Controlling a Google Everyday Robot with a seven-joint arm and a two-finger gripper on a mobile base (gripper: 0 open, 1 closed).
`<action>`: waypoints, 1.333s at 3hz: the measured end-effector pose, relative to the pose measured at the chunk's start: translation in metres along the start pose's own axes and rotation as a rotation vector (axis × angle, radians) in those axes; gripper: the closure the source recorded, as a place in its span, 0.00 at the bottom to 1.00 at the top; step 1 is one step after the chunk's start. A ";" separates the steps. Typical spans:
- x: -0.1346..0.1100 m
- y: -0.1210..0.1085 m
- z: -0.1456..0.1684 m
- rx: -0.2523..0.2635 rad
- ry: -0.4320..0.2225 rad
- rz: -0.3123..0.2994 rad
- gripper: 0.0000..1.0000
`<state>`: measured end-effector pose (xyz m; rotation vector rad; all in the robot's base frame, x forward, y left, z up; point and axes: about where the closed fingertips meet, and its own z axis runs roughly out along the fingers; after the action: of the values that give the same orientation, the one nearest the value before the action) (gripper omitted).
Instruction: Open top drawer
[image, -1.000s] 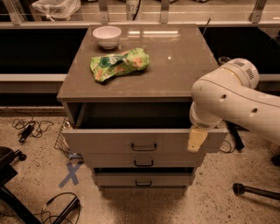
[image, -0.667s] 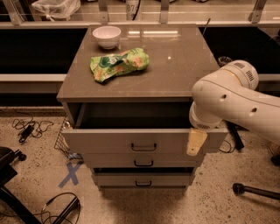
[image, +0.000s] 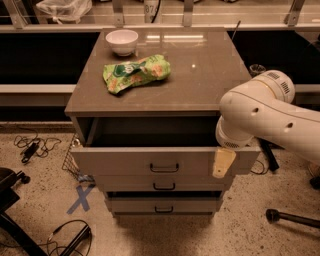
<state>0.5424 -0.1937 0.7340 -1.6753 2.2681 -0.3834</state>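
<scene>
The gripper (image: 223, 162) hangs before the top drawer (image: 125, 161), at 3 o'clock from its handle (image: 164, 168) and barely lower than a second ago; its grip cannot be told. The drawer stays pulled out. At 12 o'clock, the green bag (image: 135, 73) lies unmoved.

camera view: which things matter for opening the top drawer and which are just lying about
Job: top drawer, pulled out; its handle; claw at the drawer front's right end.
Lying about: white bowl and green snack bag on the cabinet top; middle drawer; bottom drawer; floor cables; blue tape cross.
</scene>
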 end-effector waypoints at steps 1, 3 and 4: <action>-0.008 0.009 0.016 -0.055 -0.046 -0.016 0.15; -0.027 0.032 0.053 -0.198 -0.174 -0.047 0.00; -0.027 0.032 0.053 -0.197 -0.174 -0.046 0.00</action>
<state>0.5422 -0.1609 0.6749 -1.7811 2.2024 -0.0215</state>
